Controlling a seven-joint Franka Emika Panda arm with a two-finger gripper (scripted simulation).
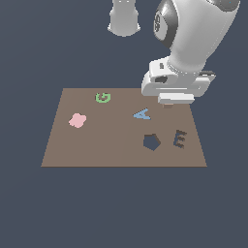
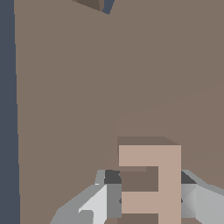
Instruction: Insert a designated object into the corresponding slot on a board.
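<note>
The claw (image 2: 151, 199) is clamped on the tan E block (image 2: 168, 175), above the board (image 1: 97, 140), upper right of the frame.

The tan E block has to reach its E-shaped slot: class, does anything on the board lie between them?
Nothing visible does. The tan E block sits between the gripper fingers near the board's far edge; bare board separates it from the E-shaped slot. The blue A and pentagon hole lie aside.

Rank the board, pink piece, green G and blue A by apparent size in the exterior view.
1. Board, by far.
2. Pink piece.
3. Green G and blue A: too alike to separate, and the G lies higher in frame.
</note>
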